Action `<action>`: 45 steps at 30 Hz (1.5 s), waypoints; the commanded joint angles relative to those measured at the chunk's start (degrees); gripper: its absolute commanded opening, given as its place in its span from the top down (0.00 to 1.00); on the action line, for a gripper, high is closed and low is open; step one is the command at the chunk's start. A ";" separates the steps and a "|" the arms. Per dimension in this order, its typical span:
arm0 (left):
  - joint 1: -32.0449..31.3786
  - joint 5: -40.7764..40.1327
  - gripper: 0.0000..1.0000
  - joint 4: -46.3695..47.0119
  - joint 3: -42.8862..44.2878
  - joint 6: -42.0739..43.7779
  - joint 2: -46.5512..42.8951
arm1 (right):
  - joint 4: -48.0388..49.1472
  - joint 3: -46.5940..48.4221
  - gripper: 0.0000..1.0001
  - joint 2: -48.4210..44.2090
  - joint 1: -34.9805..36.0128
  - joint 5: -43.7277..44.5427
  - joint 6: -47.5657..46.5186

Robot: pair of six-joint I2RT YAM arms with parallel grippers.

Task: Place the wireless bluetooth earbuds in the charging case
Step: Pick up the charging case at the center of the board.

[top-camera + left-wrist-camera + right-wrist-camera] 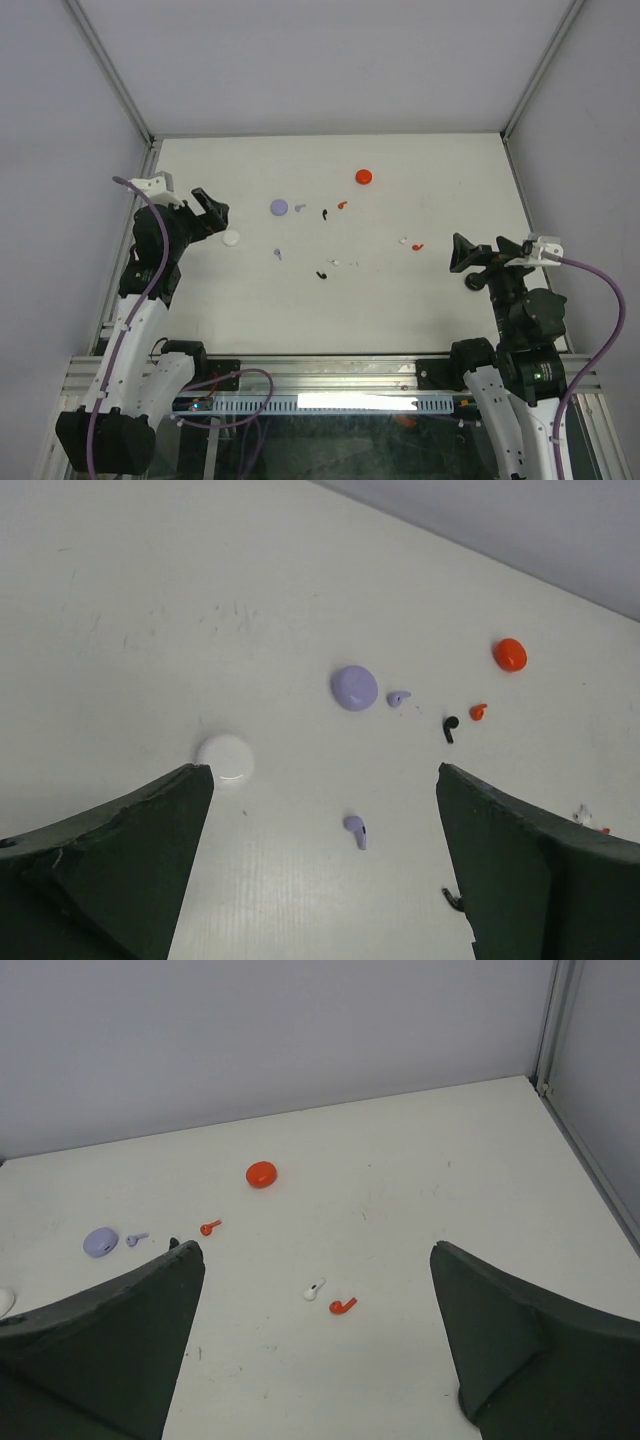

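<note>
Tiny earbuds lie scattered on the white table: a lilac one, a black one and a red one near the lilac round case. A white earbud and a red earbud lie at the right. Another lilac earbud, a black earbud and a white earbud lie nearer. A red case and a white case are shut. My left gripper is open and empty beside the white case. My right gripper is open and empty, right of the white and red pair.
In the left wrist view the lilac earbud lies between the open fingers, with the white case by the left finger. In the right wrist view the white earbud and red earbud lie ahead. Enclosure walls ring the table.
</note>
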 commanded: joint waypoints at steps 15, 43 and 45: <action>0.80 -5.46 0.01 -15.79 16.93 2.72 34.63 | 3.20 0.10 0.01 -2.52 -0.40 -0.01 0.96; -8.26 -9.44 0.11 -22.55 30.27 12.53 60.90 | 3.50 -0.12 0.01 -2.84 -0.41 -0.01 0.80; -8.90 -9.48 0.12 -22.63 29.86 12.60 60.36 | 3.52 -0.12 0.01 -2.79 -0.40 0.13 0.79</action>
